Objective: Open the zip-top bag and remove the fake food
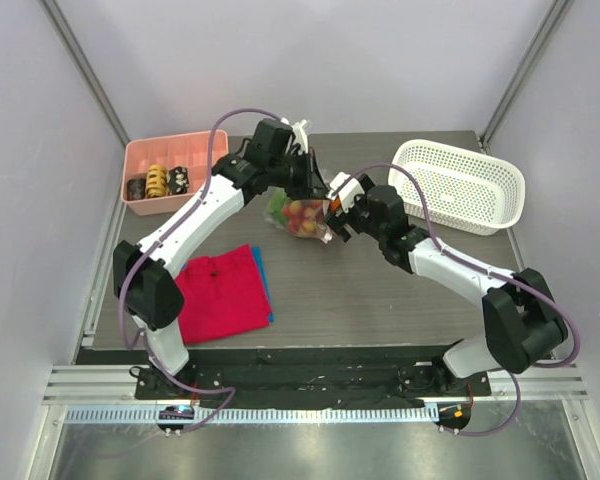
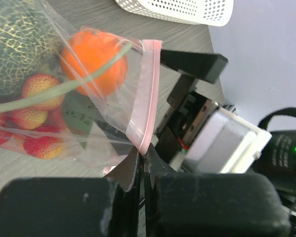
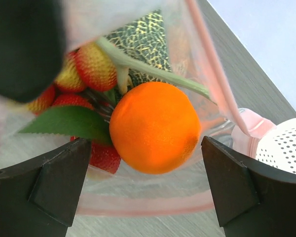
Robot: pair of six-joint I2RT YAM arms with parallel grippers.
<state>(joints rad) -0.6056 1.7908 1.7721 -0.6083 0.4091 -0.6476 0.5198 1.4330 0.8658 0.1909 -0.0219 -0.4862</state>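
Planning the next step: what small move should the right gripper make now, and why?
Probably ease the open right gripper forward and close on the orange plastic ball: its fingers flank it, and the left gripper pinches the pale pink zip strip of the clear zip-top bag.

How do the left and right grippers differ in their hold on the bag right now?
The left gripper is shut, pinching the zip-top bag by its pink zip strip; the right gripper is open and grips nothing. The left's fingers meet at the bag's edge; the right's stand wide apart, the orange ball showing between them. Both are close up at the bag.
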